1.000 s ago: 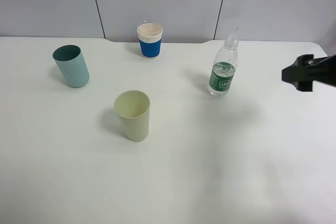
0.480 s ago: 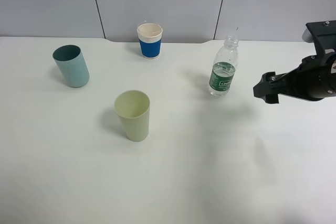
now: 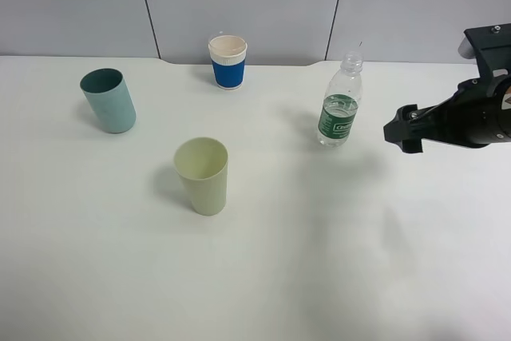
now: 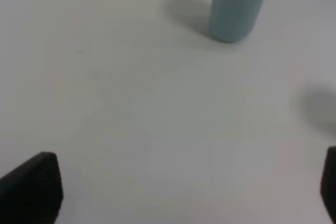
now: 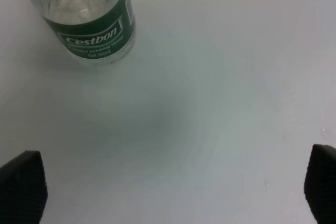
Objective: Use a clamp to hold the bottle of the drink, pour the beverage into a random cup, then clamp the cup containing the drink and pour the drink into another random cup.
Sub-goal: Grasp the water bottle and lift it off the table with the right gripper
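Exterior high view: the bottle of the drink (image 3: pixel 338 109) stands upright and uncapped on the white counter (image 3: pixel 319 261), with clear beverage (image 5: pixel 79 3) inside. The right jaws, at the tip of the black arm (image 3: pixel 471 113), hover at the bottle's 3 o'clock, near but apart, spread wide and holding nothing. The pale yellow-green cup (image 3: pixel 202 175) stands at the bottle's 8 o'clock, well apart. The teal cup (image 3: pixel 108 101) is at that cup's 10 o'clock, the blue-sleeved paper cup (image 3: pixel 228 62) at its 12 o'clock. The left jaws, seen in the left wrist view, gape wide over bare counter, empty.
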`<state>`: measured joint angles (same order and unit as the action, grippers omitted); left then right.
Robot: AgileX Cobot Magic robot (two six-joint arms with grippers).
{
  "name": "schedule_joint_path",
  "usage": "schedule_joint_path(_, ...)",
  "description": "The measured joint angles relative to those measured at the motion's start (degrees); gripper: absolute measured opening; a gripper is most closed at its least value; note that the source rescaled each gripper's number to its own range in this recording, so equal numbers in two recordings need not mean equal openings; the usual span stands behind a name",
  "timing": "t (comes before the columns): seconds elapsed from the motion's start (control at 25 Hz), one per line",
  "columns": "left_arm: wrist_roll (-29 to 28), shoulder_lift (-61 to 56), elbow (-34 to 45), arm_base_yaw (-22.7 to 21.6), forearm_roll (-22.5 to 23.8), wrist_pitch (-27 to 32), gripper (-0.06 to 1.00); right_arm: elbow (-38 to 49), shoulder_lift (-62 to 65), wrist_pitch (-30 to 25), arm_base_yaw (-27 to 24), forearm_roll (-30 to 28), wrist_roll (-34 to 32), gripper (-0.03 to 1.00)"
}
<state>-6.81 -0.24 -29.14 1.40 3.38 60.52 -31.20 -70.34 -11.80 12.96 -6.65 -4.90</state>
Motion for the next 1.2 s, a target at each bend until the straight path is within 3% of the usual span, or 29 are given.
schedule_joint_path(0.4,0.00,0.00,0.00,0.00,0.00,0.00,1.00,0.00,-0.13,0.74,0.23,-2.45,-1.98,1.00)
schedule_joint_path(0.72,0.00,0.00,0.00,0.00,0.00,0.00,1.00,0.00,-8.22,1.68,4.50,-2.51,-2.05,1.00)
schedule_joint_path(1.2,0.00,0.00,0.00,0.00,0.00,0.05,1.00,-0.07,-20.37,15.72,5.52,-5.52,-2.05,1.00)
